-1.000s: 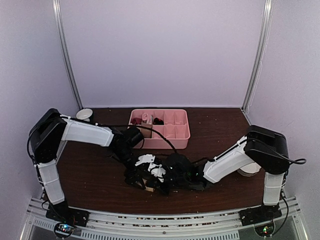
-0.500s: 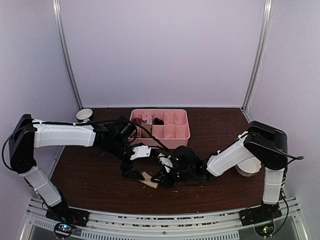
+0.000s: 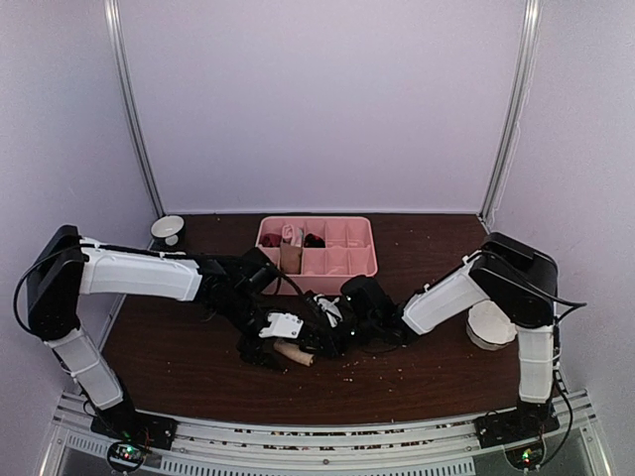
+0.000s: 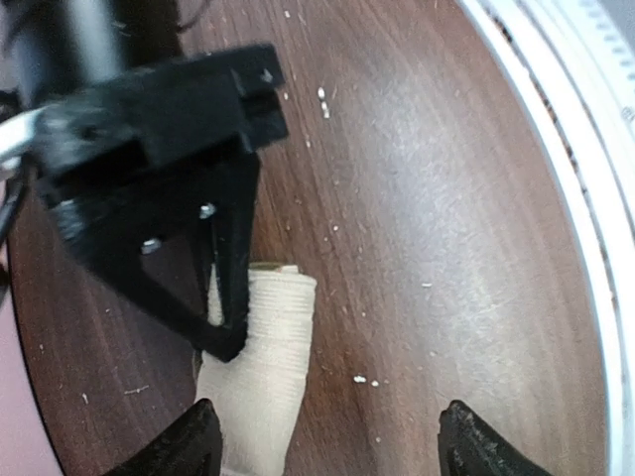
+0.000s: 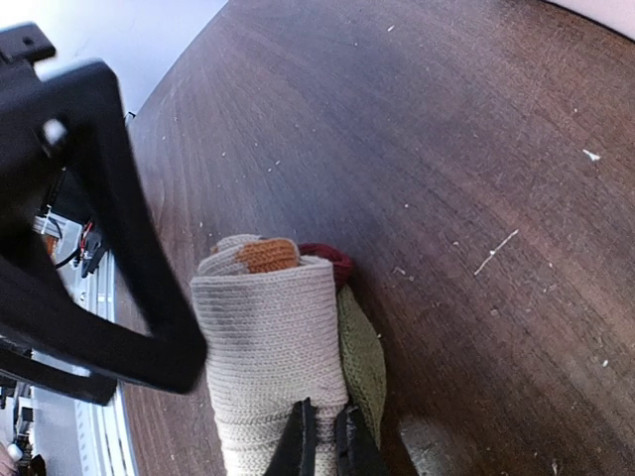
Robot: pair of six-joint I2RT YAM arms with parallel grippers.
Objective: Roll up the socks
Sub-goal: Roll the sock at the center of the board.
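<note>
A beige-tan sock [image 5: 266,342] lies rolled into a short tube on the brown table [image 3: 427,382], with orange, maroon and olive fabric showing at its end. In the top view the roll [image 3: 294,354] sits between both grippers. My right gripper [image 5: 327,444] is shut, its tips pinching the outer layer of the roll. The left gripper [image 4: 332,451] hangs open over it, one fingertip [image 4: 193,446] beside the roll [image 4: 260,382] and the other [image 4: 474,448] far off over bare wood. The right gripper's finger [image 4: 226,297] rests on the roll's side.
A pink divided tray [image 3: 373,260] with a few small items stands just behind the grippers. A small white cup [image 3: 167,229] sits at the back left, and a white bowl [image 3: 491,327] lies under the right arm. Pale crumbs dot the wood. The table's front rail [image 4: 585,169] is close.
Both grippers have shifted slightly back, and the sock now lies as a tight roll in front of them. My left jaws have narrowed somewhat; the right stayed shut.
</note>
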